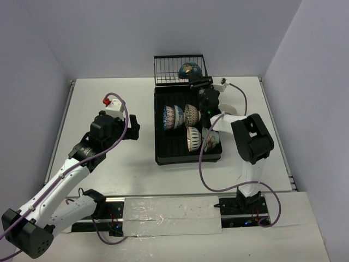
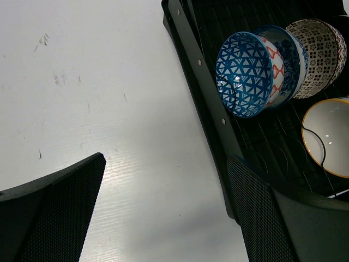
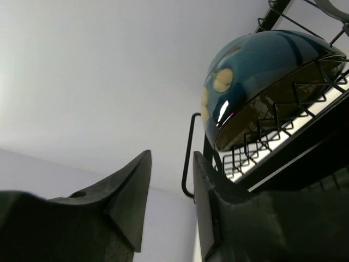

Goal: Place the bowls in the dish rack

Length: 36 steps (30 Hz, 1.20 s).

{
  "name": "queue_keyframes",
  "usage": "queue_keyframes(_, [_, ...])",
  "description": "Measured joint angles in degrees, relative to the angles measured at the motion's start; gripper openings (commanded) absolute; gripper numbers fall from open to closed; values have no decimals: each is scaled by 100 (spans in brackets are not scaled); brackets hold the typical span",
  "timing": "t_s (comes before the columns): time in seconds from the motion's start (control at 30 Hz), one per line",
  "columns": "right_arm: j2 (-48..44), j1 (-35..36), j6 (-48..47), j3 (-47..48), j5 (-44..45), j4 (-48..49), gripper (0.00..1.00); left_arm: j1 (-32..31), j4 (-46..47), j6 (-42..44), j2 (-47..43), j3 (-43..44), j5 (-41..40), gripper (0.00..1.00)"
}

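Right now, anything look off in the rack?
One thing: the dark blue bowl rests dome-up and tilted on the wires of the wire basket at the far end of the rack, while the other bowls stand on edge lower down. No spill or breakage visible.

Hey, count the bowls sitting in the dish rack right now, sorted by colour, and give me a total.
blue-patterned bowls: 2
brown-patterned bowl: 1
tan-rimmed white bowl: 1
pale bowl beside the right arm: 1
glossy dark blue bowl in the wire basket: 1
Total in view: 6
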Motion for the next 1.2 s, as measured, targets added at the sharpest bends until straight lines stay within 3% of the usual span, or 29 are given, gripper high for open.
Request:
queue_keyframes(0.13, [-678, -9, -468, -293, -105, -540, 52, 4, 0, -2, 0, 0, -17, 99])
queue_keyframes(0.3, [-1829, -153, -1283, -398, -219, -1882, 63, 9, -4, -7, 11, 0, -114, 99])
queue_keyframes(0.57, [-3150, -1473, -2573, -402, -295, -4365, 68, 59, -24, -24, 125, 0, -273, 99])
queue_keyframes(0.73, [-3169, -2181, -3182, -535, -557, -5574, 68, 101, -24, -26, 201, 0, -302, 99])
queue_keyframes(0.9, [-2771, -2918, -3355, -730, -981, -6190, 65, 127, -22, -26, 221, 0, -299, 99])
queue_keyframes(1.2, [-1685, -3045, -3486, -713, -1635, -6481, 57, 131, -22, -22, 225, 0, -289, 99])
